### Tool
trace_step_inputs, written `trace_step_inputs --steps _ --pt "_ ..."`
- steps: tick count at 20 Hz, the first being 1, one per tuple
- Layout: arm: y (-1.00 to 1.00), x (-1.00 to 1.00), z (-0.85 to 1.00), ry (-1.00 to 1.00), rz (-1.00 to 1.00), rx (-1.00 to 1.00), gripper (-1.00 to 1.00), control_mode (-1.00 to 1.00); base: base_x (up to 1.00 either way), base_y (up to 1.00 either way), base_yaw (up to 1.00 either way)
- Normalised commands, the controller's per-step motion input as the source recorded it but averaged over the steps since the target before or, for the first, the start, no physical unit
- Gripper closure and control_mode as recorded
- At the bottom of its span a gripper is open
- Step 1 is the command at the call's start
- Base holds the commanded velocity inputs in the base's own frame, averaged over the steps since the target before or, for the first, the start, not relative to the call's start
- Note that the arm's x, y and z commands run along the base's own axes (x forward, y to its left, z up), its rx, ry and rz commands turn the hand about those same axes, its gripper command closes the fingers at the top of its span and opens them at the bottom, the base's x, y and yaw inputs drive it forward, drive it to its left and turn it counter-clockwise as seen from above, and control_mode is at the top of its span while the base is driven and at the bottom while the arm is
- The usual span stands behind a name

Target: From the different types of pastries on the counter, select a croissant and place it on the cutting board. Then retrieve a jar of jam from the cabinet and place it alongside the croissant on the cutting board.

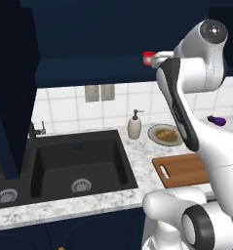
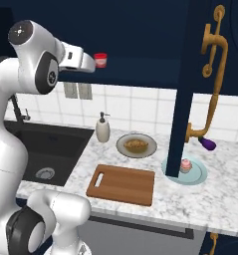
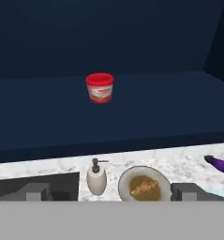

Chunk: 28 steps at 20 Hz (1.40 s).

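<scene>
Gripper [image 3: 111, 192]: raised level with the open cabinet [image 3: 132, 112], fingers spread, nothing held; we see the arm reaching forward. Jar of jam [image 3: 100, 87]: upright on the cabinet shelf, directly ahead, apart from the gripper. Croissant [image 2: 135, 145]: on a plate [image 2: 121, 148] on the tabletop [image 2: 190, 199], long axis left-right. Cutting board [image 2: 122, 184]: bare, slot towards the sink [image 1: 79, 166].

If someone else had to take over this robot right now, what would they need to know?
Gripper: open, empty, raised before the open cabinet, aimed at the jar of jam on its shelf.
Croissant: on its plate behind the cutting board, which is bare.
Cupcake: on the blue plate to the right.
Done: cabinet door open.
Left: croissant onto the board, jam beside it.
</scene>
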Motion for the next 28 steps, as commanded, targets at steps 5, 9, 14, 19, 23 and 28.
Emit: trace_step_inputs --steps 5,9,14,19,23,28 --pt "0.00 0.24 0.18 0.00 0.00 0.01 -1.00 -1.00 0.00 0.00 0.00" --pt "0.00 0.32 0.28 0.00 0.03 0.02 -1.00 -1.00 0.00 0.00 0.00" --pt "0.00 0.26 0.05 0.00 0.02 0.01 -1.00 -1.00 0.00 0.00 0.00" --pt "0.00 0.30 0.00 0.00 0.00 0.00 -1.00 -1.00 0.00 0.00 0.00" --pt "0.00 0.21 -0.09 0.00 0.00 0.00 -1.00 -1.00 0.00 0.00 0.00" --pt "0.00 0.11 -0.20 -0.01 0.00 0.00 -1.00 -1.00 0.00 0.00 0.00"
